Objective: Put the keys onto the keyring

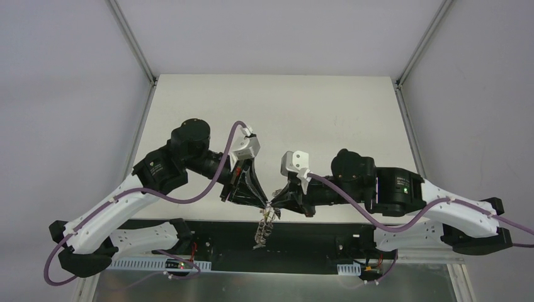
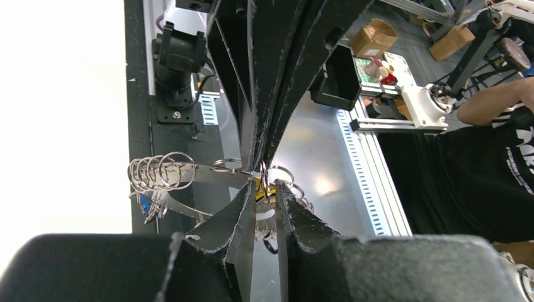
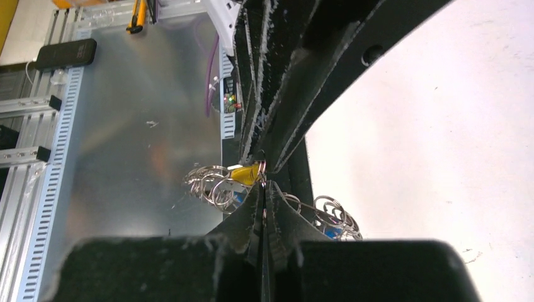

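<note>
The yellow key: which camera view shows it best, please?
The right wrist view: the yellow key shows its coloured head plainly there. The left wrist view gives only a yellow sliver, mostly hidden by the left fingers. In the top external view the keyring is a small metal tangle, and the key is too small to make out.

2 arms, left arm (image 1: 116, 204) & right arm (image 1: 456, 211); 2 hands, left hand (image 2: 266, 186) & right hand (image 3: 264, 187), 2 fingers (image 2: 239, 220) ea.; 1 keyring (image 2: 160, 173), small loops too many & too bunched to count; 1 yellow key (image 3: 245, 174), 2 blue pieces (image 2: 145, 205); 1 table (image 1: 327, 107); 2 purple cables (image 1: 189, 198); 2 white cam housings (image 1: 244, 148) on wrists; 2 cardboard boxes (image 2: 371, 34) & 1 person (image 2: 491, 163) in bkgd.
</note>
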Action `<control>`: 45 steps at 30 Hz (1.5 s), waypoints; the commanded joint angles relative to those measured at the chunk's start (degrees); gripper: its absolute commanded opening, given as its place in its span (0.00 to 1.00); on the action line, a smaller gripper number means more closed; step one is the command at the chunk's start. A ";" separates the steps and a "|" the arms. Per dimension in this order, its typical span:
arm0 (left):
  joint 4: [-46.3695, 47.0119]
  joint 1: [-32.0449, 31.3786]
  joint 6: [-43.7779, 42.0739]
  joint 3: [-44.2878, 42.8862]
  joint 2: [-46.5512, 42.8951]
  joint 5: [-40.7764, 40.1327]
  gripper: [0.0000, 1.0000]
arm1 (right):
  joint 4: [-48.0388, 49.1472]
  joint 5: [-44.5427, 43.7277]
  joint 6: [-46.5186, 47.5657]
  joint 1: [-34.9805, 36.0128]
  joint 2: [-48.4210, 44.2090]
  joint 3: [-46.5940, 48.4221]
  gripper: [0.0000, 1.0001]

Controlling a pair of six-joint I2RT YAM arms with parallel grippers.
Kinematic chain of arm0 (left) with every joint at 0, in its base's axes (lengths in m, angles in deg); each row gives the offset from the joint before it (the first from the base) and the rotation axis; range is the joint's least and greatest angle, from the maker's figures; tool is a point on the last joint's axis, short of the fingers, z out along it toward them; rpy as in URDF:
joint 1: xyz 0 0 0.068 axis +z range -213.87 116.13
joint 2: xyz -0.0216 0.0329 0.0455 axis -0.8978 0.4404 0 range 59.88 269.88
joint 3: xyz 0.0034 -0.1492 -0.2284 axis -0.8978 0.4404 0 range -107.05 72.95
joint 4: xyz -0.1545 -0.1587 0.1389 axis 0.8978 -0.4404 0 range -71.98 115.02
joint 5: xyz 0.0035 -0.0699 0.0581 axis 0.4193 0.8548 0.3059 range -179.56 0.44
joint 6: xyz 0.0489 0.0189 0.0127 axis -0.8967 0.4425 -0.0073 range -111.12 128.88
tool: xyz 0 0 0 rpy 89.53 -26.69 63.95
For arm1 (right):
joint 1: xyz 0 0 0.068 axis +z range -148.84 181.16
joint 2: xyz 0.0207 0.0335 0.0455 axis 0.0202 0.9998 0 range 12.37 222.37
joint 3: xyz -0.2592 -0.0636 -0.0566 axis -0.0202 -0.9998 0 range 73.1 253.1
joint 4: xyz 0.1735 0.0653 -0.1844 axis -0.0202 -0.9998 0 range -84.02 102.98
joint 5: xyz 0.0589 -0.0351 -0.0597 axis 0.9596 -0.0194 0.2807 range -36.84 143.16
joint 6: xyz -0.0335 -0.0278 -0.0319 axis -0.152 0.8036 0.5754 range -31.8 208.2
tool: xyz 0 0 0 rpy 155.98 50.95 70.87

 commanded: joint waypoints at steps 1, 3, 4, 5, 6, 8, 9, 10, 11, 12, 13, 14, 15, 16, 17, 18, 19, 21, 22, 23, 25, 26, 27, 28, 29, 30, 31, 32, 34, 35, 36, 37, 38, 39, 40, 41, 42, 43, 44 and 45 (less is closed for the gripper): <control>1.95 -0.57 -2.19 -1.10 -2.62 -2.22 0.17 | 9.27 -4.62 -1.74 0.27 -4.28 -1.19 0.00; 1.95 -0.58 -2.73 -0.86 -2.95 -2.97 0.20 | 10.27 -5.27 -1.78 0.45 -5.06 -1.73 0.00; 1.95 -0.57 -2.85 -0.85 -2.94 -3.24 0.20 | 10.62 -5.41 -1.76 0.46 -5.25 -1.89 0.00; 1.95 -0.54 -2.94 -0.85 -2.85 -3.42 0.21 | 10.84 -5.57 -1.78 0.52 -5.32 -2.03 0.00; 1.95 -0.55 -3.05 -0.97 -2.73 -3.54 0.21 | 11.04 -5.61 -1.76 0.55 -5.42 -2.15 0.00; 1.95 -0.51 -3.15 -1.18 -2.37 -3.57 0.21 | 11.08 -5.63 -1.63 0.55 -5.53 -2.13 0.00; 1.95 -0.55 -3.18 -1.27 -2.27 -3.70 0.21 | 11.08 -5.54 -1.64 0.55 -5.55 -2.07 0.00; 1.95 -0.55 -3.19 -1.41 -2.13 -3.78 0.21 | 11.08 -5.61 -1.63 0.61 -5.56 -2.05 0.00; 1.95 -0.55 -3.31 -1.52 -1.91 -3.83 0.21 | 11.08 -5.55 -1.55 0.64 -5.53 -2.05 0.00; 1.90 -0.56 -3.27 -1.65 -1.71 -3.94 0.21 | 11.06 -5.50 -1.47 0.64 -5.42 -2.05 0.00; 1.94 -0.52 -3.32 -1.80 -1.54 -4.20 0.22 | 11.01 -5.39 -1.50 0.64 -5.45 -2.02 0.00; 1.95 -0.55 -3.35 -1.88 -1.44 -4.47 0.22 | 11.00 -5.26 -1.45 0.64 -5.47 -2.01 0.00; 1.95 -0.55 -3.49 -1.94 -1.42 -4.72 0.23 | 10.87 -5.20 -1.45 0.64 -5.42 -2.05 0.00; 1.95 -0.56 -3.49 -2.03 -1.37 -5.30 0.23 | 10.76 -5.14 -1.38 0.64 -5.47 -1.98 0.00; 1.95 -0.56 -3.55 -2.07 -1.44 -5.47 0.23 | 10.67 -5.00 -1.38 0.64 -5.55 -2.04 0.00; 1.95 -0.58 -3.59 -2.15 -1.56 -5.72 0.23 | 10.64 -4.88 -1.43 0.64 -5.57 -2.17 0.00; 1.95 -0.53 -3.59 -2.28 -1.67 -6.09 0.24 | 10.59 -4.85 -1.43 0.75 -5.64 -2.22 0.00; 1.95 -0.52 -3.59 -2.47 -1.90 -6.44 0.25 | 10.55 -4.96 -1.30 0.73 -5.74 -2.46 0.00; 2.02 -0.57 -3.60 -2.51 -1.94 -6.47 0.25 | 10.55 -5.03 -1.25 0.73 -5.70 -2.61 0.00; 2.16 -0.52 -3.59 -2.59 -2.01 -6.43 0.25 | 10.48 -5.14 -1.22 0.73 -5.66 -2.66 0.00; 2.39 -0.54 -3.51 -2.56 -2.05 -6.18 0.25 | 10.34 -5.08 -1.09 0.72 -5.64 -2.85 0.00; 2.65 -0.55 -3.51 -2.48 -2.07 -6.07 0.25 | 10.30 -5.01 -1.12 0.73 -5.57 -2.92 0.00; 2.80 -0.51 -3.51 -2.39 -2.17 -6.05 0.25 | 10.22 -5.12 -1.15 0.73 -5.53 -3.00 0.00; 2.94 -0.53 -3.51 -2.30 -2.28 -6.10 0.25 | 10.22 -5.14 -1.11 0.73 -5.55 -3.16 0.00; 3.01 -0.53 -3.56 -2.23 -2.34 -6.12 0.26 | 10.20 -5.11 -1.16 0.73 -5.64 -3.18 0.00; 3.15 -0.51 -3.56 -2.13 -2.38 -6.09 0.26 | 10.13 -5.00 -1.17 0.73 -5.57 -3.23 0.00; 3.30 -0.53 -3.57 -2.02 -2.43 -6.06 0.27 | 10.04 -4.86 -1.17 0.68 -5.62 -3.26 0.00; 3.46 -0.51 -3.59 -1.95 -2.49 -5.93 0.28 | 10.03 -4.83 -1.12 0.72 -5.66 -3.28 0.00; 3.84 -0.57 -3.50 -1.83 -2.52 -5.22 0.29 | 9.98 -4.91 -1.17 0.80 -5.74 -3.37 0.00; 4.14 -0.52 -3.32 -1.75 -2.50 -4.71 0.29 | 10.02 -4.99 -1.17 0.77 -5.80 -3.43 0.00; 4.58 -0.54 -3.19 -1.61 -2.44 -4.24 0.29 | 10.17 -4.98 -1.10 0.79 -5.82 -3.52 0.00; 4.92 -0.56 -3.04 -1.45 -2.42 -3.93 0.29 | 10.31 -5.07 -1.16 0.81 -5.94 -3.47 0.00; 5.28 -0.52 -2.90 -1.32 -2.48 -3.75 0.29 | 10.51 -5.08 -1.15 0.81 -5.92 -3.59 0.00; 5.67 -0.51 -2.75 -1.10 -2.43 -3.48 0.29 | 10.86 -5.04 -1.17 0.82 -6.00 -3.64 0.00; 6.05 -0.53 -2.60 -0.91 -2.42 -3.18 0.29 | 11.09 -5.01 -1.17 0.78 -6.01 -3.68 0.00; 6.48 -0.54 -2.43 -0.71 -2.46 -2.87 0.29 | 11.35 -5.12 -1.20 0.81 -6.08 -3.65 0.00; 6.89 -0.56 -2.29 -0.49 -2.44 -2.47 0.29 | 11.56 -5.14 -1.24 0.82 -6.08 -3.58 0.00; 7.29 -0.53 -2.13 -0.27 -2.59 -2.21 0.28 | 11.79 -5.14 -1.24 0.82 -6.06 -3.55 0.00; 7.65 -0.53 -1.98 -0.05 -2.72 -2.04 0.27 | 12.00 -5.18 -1.23 0.82 -5.93 -3.52 0.00; 8.03 -0.51 -1.96 0.16 -2.90 -1.70 0.24 | 12.23 -5.25 -1.21 0.82 -5.96 -3.46 0.00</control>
